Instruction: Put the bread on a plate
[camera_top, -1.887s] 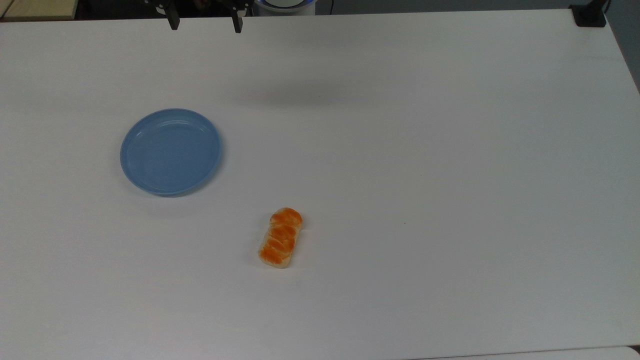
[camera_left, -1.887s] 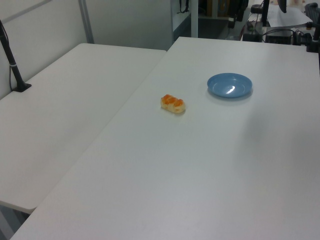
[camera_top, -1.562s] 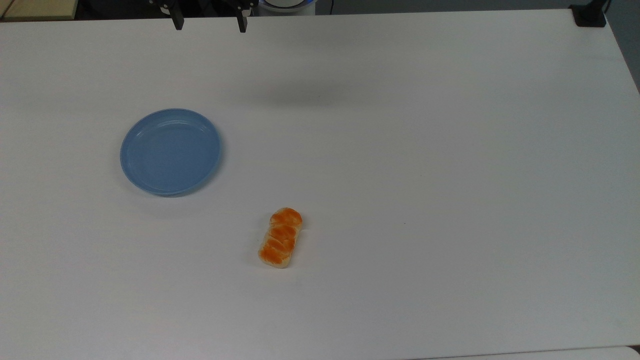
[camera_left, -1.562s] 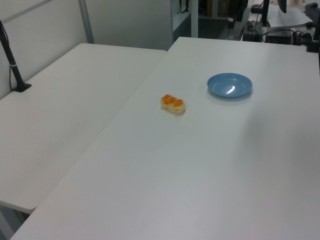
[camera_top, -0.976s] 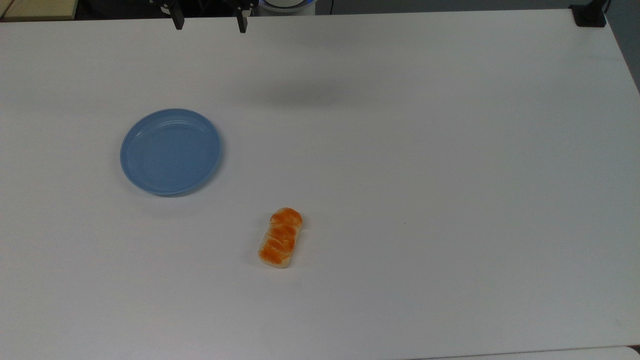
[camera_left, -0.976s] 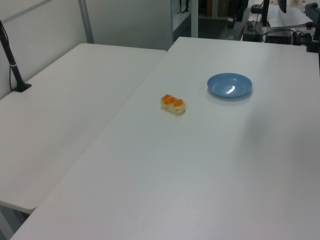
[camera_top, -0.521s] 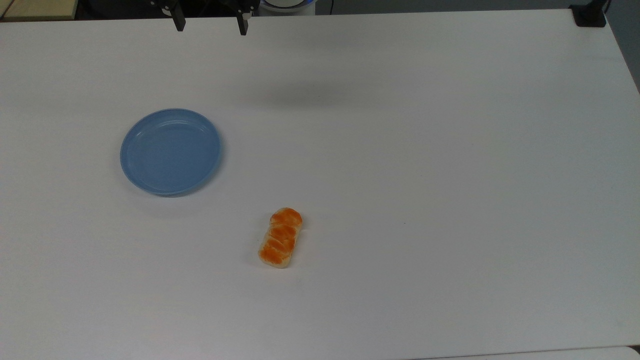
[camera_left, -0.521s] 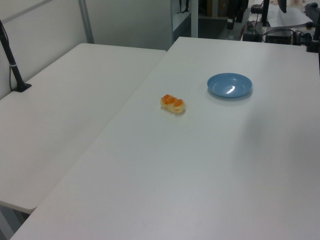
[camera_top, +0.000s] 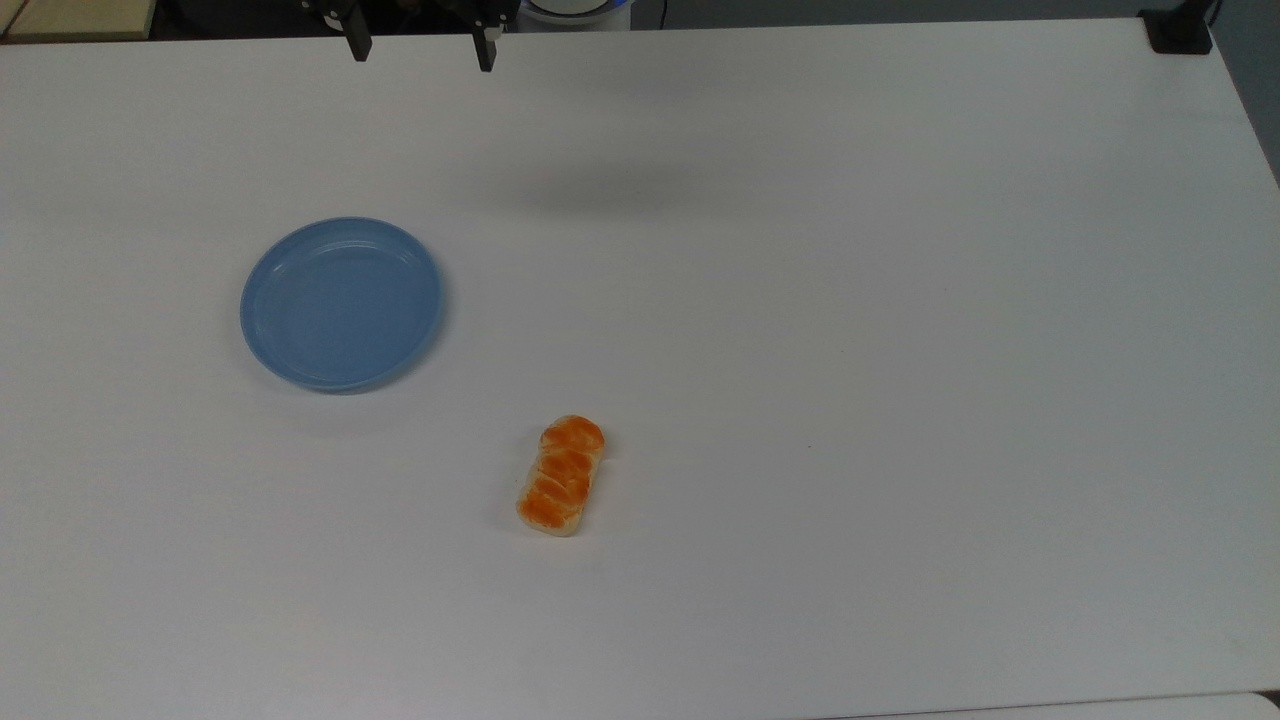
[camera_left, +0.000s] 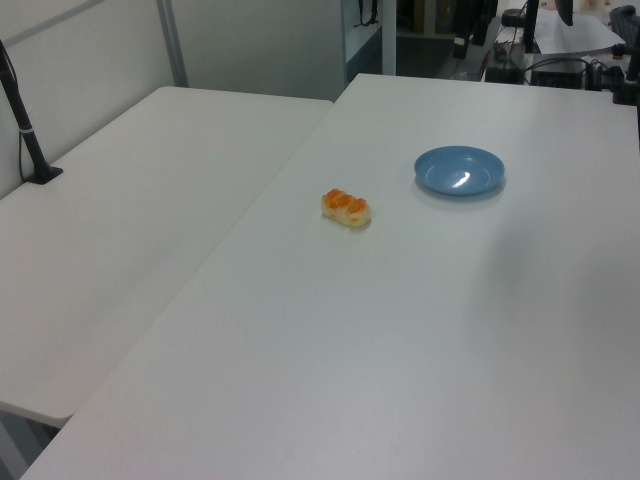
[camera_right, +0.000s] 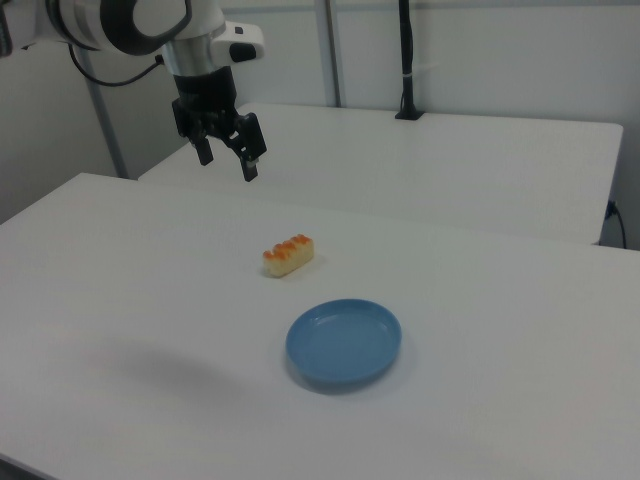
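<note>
White table (camera_top: 900, 300), bread (camera_top: 561, 476) apart from plate (camera_top: 341, 303), end effector (camera_right: 228, 160) spread wide above, seemingly an office

White table (camera_top: 850, 300) with bread (camera_top: 560, 476), plate (camera_top: 341, 302)

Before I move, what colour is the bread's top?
Glossy orange-brown on the bread, clearest in the top view.

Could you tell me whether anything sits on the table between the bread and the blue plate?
Nothing visible does. The bread lies alone on the white table, and the stretch of tabletop up to the plate is bare. The gripper hangs open, high above the table, with nothing beneath it.
</note>
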